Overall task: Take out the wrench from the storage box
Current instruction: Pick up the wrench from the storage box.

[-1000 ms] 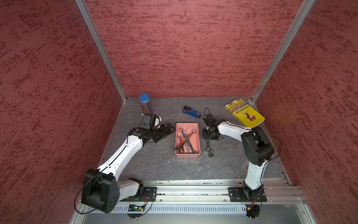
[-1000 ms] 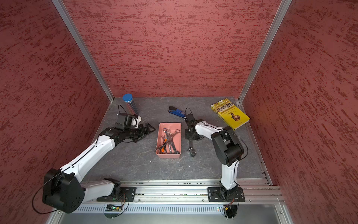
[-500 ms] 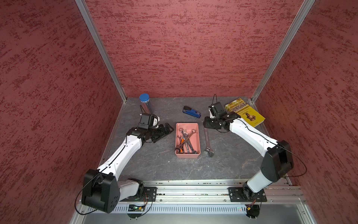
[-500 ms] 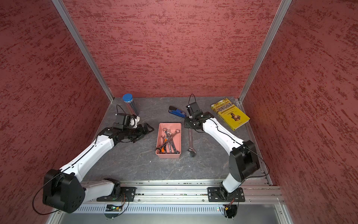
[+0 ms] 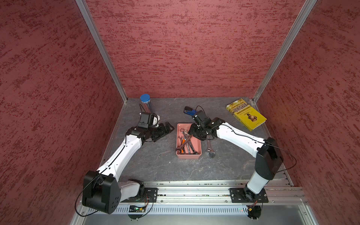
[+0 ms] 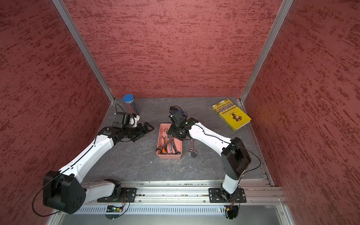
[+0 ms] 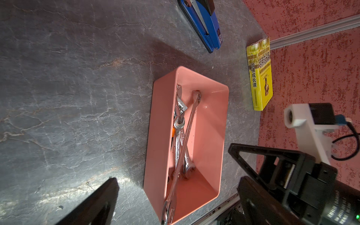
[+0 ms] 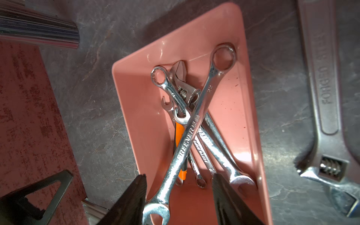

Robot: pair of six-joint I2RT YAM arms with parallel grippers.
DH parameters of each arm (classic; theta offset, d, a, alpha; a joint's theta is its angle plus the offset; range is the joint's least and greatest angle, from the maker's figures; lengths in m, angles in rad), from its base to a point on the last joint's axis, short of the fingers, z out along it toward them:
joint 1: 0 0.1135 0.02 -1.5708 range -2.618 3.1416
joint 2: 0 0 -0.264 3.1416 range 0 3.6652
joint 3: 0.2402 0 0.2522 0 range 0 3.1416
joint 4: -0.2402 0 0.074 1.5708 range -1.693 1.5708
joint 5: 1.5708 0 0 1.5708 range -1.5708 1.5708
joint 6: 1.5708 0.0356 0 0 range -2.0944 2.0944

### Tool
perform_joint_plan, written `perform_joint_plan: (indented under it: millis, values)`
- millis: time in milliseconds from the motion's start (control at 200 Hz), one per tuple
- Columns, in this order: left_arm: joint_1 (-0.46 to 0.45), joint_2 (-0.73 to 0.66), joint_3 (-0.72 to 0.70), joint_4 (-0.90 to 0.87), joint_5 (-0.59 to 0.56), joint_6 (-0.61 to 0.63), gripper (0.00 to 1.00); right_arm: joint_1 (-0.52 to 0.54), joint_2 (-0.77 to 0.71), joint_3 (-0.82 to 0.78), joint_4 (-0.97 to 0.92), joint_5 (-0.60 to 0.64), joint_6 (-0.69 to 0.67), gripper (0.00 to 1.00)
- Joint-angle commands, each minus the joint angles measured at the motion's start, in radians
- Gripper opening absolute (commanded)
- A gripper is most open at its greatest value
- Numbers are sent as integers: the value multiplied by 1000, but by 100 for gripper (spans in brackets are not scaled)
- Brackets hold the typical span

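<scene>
My right hand (image 8: 179, 175) hangs over the far half of the storage box (image 5: 180, 136). Its two fingers (image 8: 134, 200) are spread apart and grasp nothing. In the right wrist view the pile of wrenches lies below them, with a clear gap on either side. The salmon-pink box sits near the middle of the table (image 5: 155, 165), long side running away from me. Inside it a long combination wrench (image 8: 194, 124) lies diagonally on top of the heap, crossing several smaller combination wrenches (image 8: 206, 148) and an orange-handled adjustable wrench (image 8: 180, 132) underneath. The heap spreads across the box, with wrench ends close to the right wall. A large adjustable wrench (image 5: 210, 149) lies flat on the table just outside the box's right wall, roughly parallel to it, with its jaw end toward me. Its upper handle is hidden under my right arm in both top views. My left hand (image 5: 164, 128) hovers on the left of the box, pointing toward it with the fingers released as wide as they go, empty and not touching the box. Farther back, a blue stapler (image 7: 202, 25) lies behind the box and a yellow book (image 5: 246, 116) sits flat in the far right corner. A blue-capped clear tube (image 5: 145, 102) stands near the far left corner.
</scene>
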Motion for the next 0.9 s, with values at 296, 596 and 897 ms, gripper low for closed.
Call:
perform_joint_plan:
  millis: [296,596,897]
  values:
    - [-32,-39,-18,37,-5,-9,100,50,130,21,25,-34,269,56]
    - [-33,-48,-39,43,-11,-6,100,56,218,23,105,-62,290,46]
    - [-34,-61,-62,38,-16,-3,100,38,263,31,145,-67,316,29]
